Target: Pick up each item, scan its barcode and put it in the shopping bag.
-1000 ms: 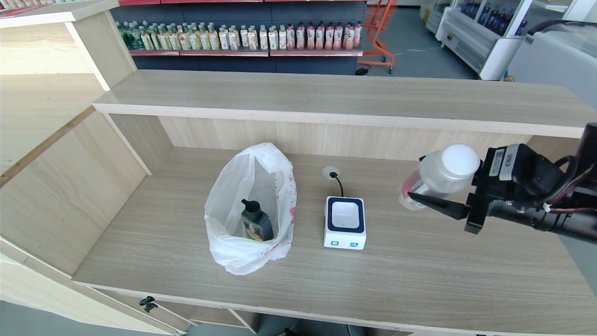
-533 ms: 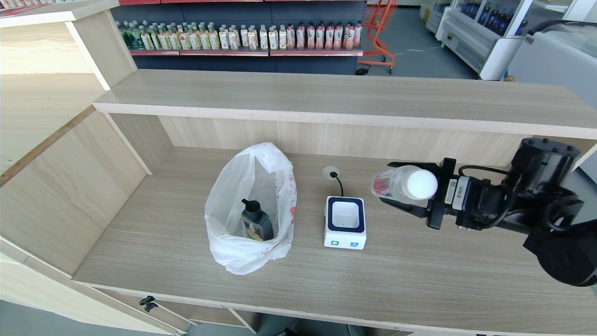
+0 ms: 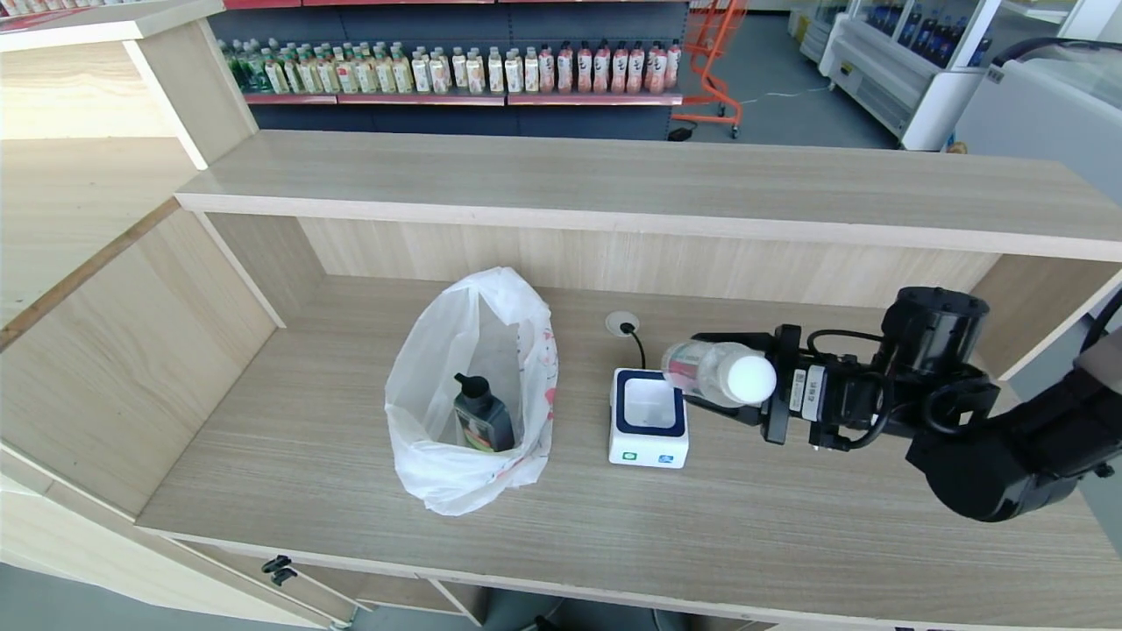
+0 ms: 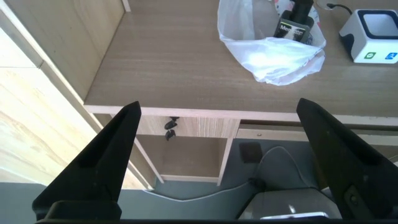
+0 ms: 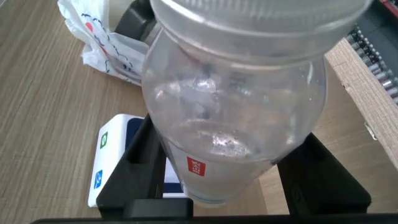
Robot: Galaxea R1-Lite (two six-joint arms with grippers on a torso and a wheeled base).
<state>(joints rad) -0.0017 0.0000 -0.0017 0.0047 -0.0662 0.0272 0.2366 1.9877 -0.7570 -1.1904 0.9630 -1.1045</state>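
My right gripper [image 3: 714, 372] is shut on a clear plastic bottle [image 3: 712, 372] with a white cap, held roughly upright. The bottle's base end hangs just over the right edge of the white and blue scanner [image 3: 649, 417]. In the right wrist view the bottle [image 5: 233, 118] sits between the black fingers [image 5: 323, 171], with the scanner [image 5: 118, 162] below it. The white shopping bag [image 3: 473, 394] stands open left of the scanner with a dark bottle [image 3: 481, 416] inside. My left gripper [image 4: 221, 158] is open, raised in front of the counter's front edge, with the bag [image 4: 273, 43] beyond it.
The scanner's cable runs to a grommet [image 3: 621, 324] at the back of the counter. A raised wooden ledge [image 3: 614, 188] borders the back and a slanted side panel [image 3: 131, 350] the left. Bare counter [image 3: 701, 517] lies in front of the scanner.
My right arm has carried the bottle leftward and down, from the right side of the counter to just over the scanner. The bottle has turned a little.
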